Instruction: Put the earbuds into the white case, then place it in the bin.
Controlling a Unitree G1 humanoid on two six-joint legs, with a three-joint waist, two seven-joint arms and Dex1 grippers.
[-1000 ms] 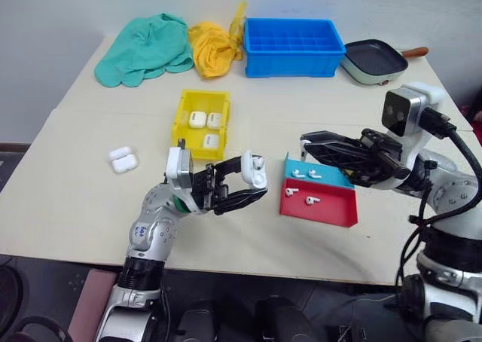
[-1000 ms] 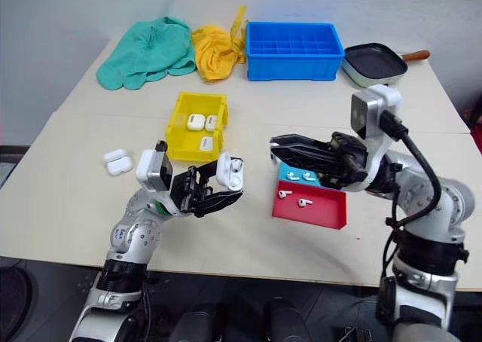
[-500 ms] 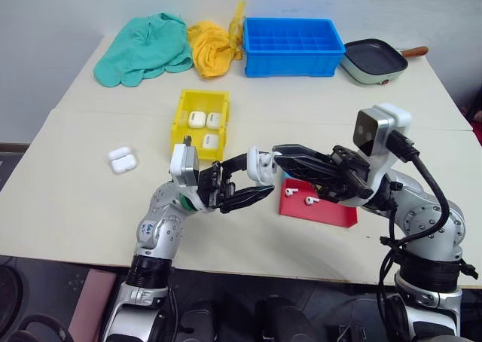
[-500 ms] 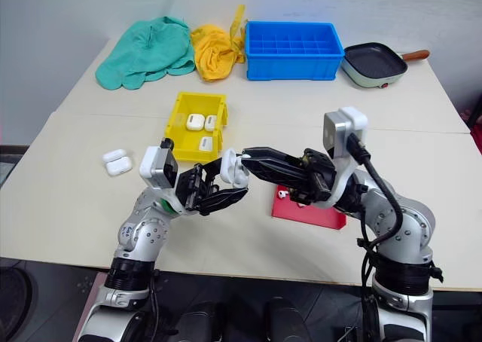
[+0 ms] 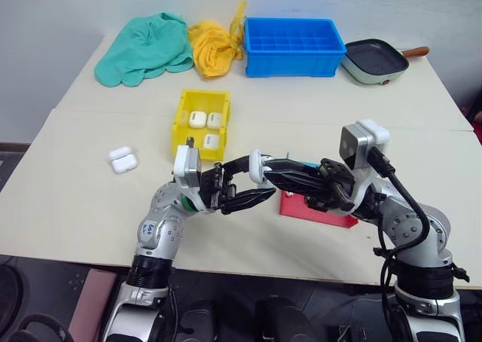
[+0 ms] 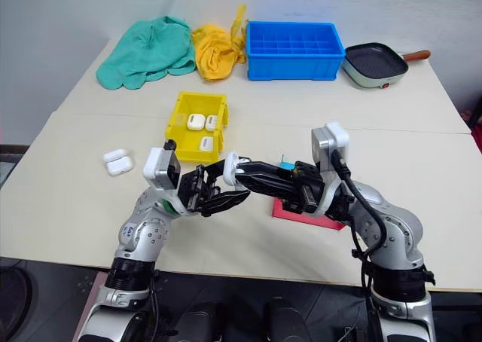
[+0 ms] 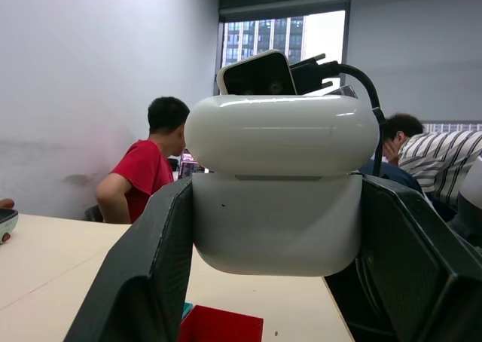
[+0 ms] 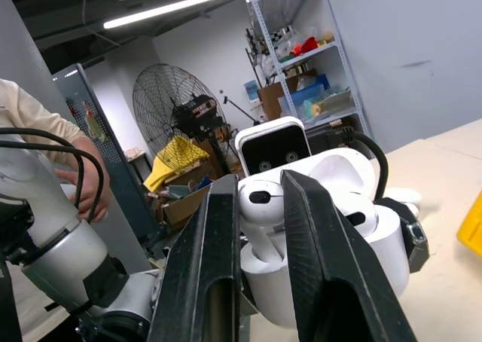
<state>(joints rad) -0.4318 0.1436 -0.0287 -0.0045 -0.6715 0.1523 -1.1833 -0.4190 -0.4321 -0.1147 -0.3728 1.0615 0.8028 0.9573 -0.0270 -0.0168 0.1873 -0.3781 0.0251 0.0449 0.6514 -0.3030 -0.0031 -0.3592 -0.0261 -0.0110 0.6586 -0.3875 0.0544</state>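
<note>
Above table (image 5: 90,206), right tool (image 8: 252,199) (pinching earbud (image 8: 256,196)) meets white case (image 7: 279,199)

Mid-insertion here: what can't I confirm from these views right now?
- Whether the earbud between the right gripper fingers is seated in the white case: in the right wrist view the fingers cover the socket.
- Case interior: in the left wrist view the lid hides it; in the head views it is too small.
- Earbuds left in the red tray: the right arm covers it.
</note>
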